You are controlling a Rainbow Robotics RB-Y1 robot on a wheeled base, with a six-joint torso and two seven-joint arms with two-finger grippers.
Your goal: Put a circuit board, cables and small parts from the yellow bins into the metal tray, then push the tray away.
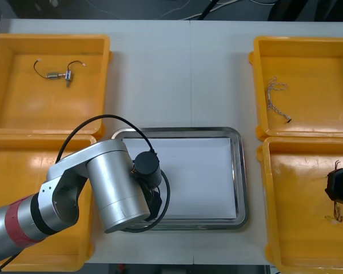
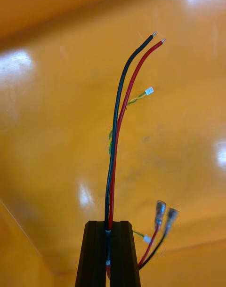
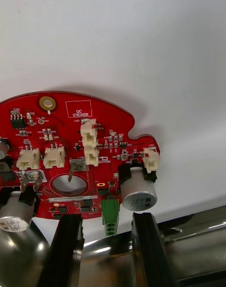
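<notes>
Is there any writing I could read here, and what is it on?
"QC STICKER": white box on the round red circuit board lying in the white-lined metal tray.
Other board print, silver cylinder markings: too small to read.
Black and red cable in right pincer, yellow plastic bins: no text.

Bright overhead light, glare patches on the yellow bin (image 2: 47,127)
</notes>
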